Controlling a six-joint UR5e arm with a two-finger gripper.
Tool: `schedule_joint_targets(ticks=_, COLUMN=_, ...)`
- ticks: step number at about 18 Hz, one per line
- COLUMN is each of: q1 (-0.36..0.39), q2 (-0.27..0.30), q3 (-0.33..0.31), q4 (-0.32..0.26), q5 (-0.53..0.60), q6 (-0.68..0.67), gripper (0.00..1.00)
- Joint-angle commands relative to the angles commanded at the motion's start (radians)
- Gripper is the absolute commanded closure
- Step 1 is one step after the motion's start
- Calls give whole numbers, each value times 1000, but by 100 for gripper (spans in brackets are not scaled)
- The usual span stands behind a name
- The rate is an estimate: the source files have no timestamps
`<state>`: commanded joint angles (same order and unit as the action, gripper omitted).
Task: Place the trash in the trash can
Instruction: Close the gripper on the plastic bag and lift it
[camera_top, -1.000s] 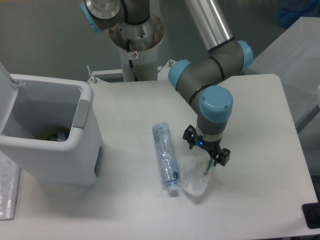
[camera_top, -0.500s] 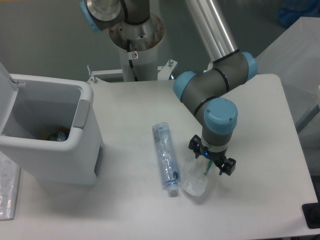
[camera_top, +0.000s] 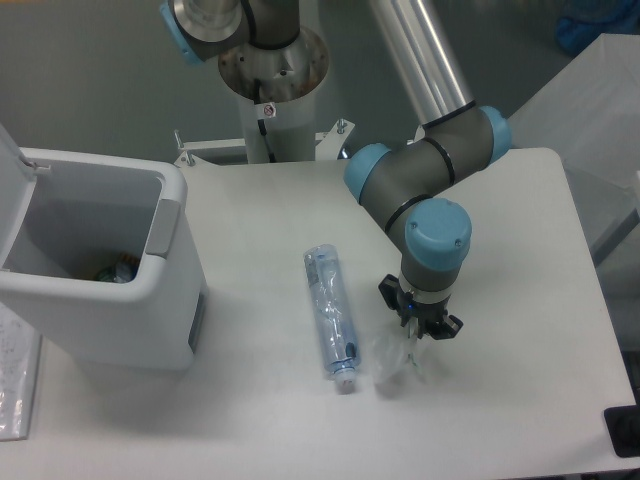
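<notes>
Open trash can (camera_top: 170, 300) holding some litter, seemingly wrappers (camera_top: 112, 270)

A single fixed camera looks down at a steep angle from high above the near edge of the worktop (camera_top: 270, 210), facing the arm's base column (camera_top: 272, 75) at the top centre of the frame. It stands at middling range: nearly the whole white top fits in view. The trash can (camera_top: 95, 270) is cut by the left edge, and the arm's upper link (camera_top: 420, 50) leaves through the top.
</notes>
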<state>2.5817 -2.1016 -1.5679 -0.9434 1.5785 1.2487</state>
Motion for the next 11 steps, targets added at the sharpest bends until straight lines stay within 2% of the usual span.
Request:
schedule_joint_targets(ticks=2, q1=-1, q2=5, q3=23, q4=-5, q5=-20, q6=0, gripper=100)
schedule_joint_targets(ticks=4, q1=3, q2=61, q3=31, q4=-6, q5=-87, q6=-20, gripper=100)
schedule_joint_targets(ticks=8, q1=9, q2=110, q3=34, q4=-5, q5=-239, q6=-110, gripper=100)
schedule_joint_targets(ticks=11, q1=3, q2=179, q3=26, q4=-6, q5=-345, q6=-198, gripper=100)
